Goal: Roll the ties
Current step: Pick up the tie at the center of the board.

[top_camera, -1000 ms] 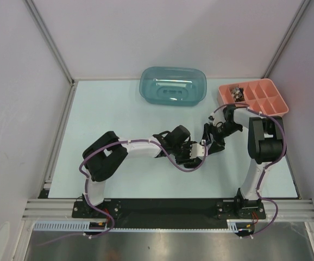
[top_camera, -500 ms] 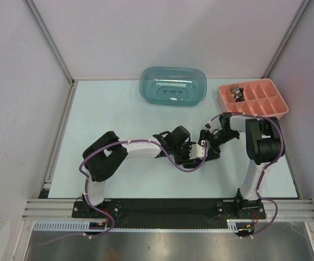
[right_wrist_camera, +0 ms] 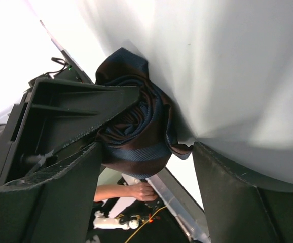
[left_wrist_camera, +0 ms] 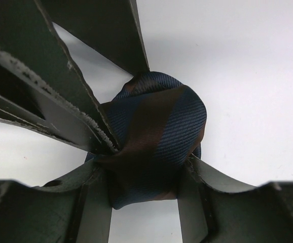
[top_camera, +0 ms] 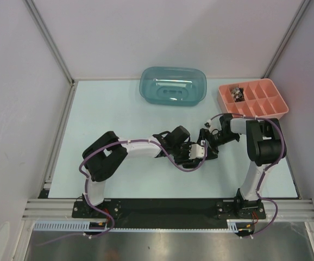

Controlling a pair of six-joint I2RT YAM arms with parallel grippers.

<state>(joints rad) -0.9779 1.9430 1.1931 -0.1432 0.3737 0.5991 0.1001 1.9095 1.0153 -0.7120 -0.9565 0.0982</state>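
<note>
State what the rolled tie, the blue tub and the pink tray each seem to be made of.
Tie: woven fabric, perhaps silk or polyester; fine ribbed weave, navy and brown stripes, soft sheen.
Tub: see-through teal plastic; glossy highlights.
Tray: opaque pink plastic, likely moulded; thin dividers.

Teal tub (top_camera: 173,87), pink divided tray (top_camera: 267,103)

Left arm (top_camera: 140,145) stretched right, right arm (top_camera: 263,142) folded inward — wrists low, tips nearly meeting. Left end effector (left_wrist_camera: 141,177) pinched the tie (left_wrist_camera: 156,121); right end effector (right_wrist_camera: 147,147) stood spread wide, one finger each side, gripping nothing.
</note>
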